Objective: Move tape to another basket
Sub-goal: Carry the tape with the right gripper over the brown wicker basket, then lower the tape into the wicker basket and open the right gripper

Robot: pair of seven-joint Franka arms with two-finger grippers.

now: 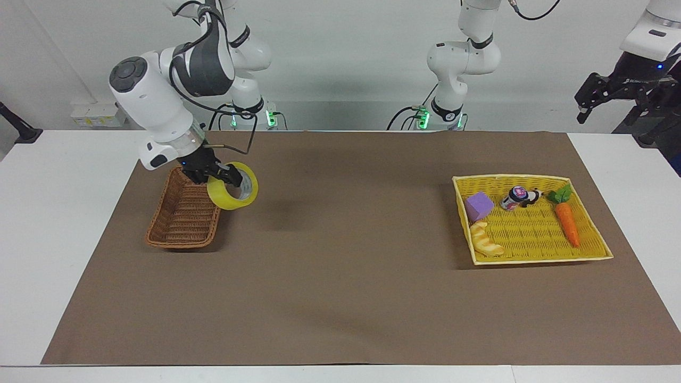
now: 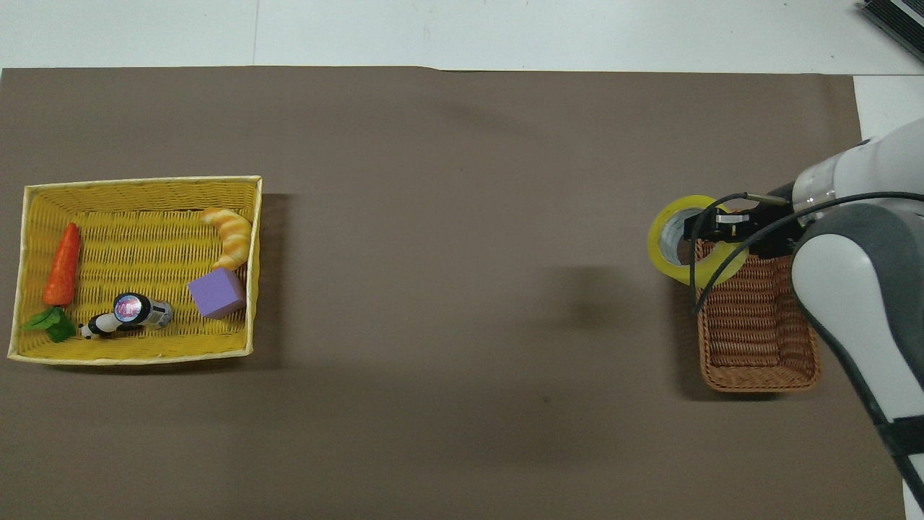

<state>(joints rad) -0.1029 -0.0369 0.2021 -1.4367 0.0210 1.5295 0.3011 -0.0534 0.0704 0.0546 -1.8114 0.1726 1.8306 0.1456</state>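
tape (image 1: pixel 234 186) hangs in the air, pinched through its wall by the right gripper (image 1: pixel 227 175), jaws clamped on the roll, over the rim of the wicker basket (image 1: pixel 183 223) on the side toward the yellow tray (image 1: pixel 590 252). released here, the roll would likely strike the rim and tip or roll out onto the mat. the left gripper (image 1: pixel 612 98) waits, jaws apart, raised off the table's edge.
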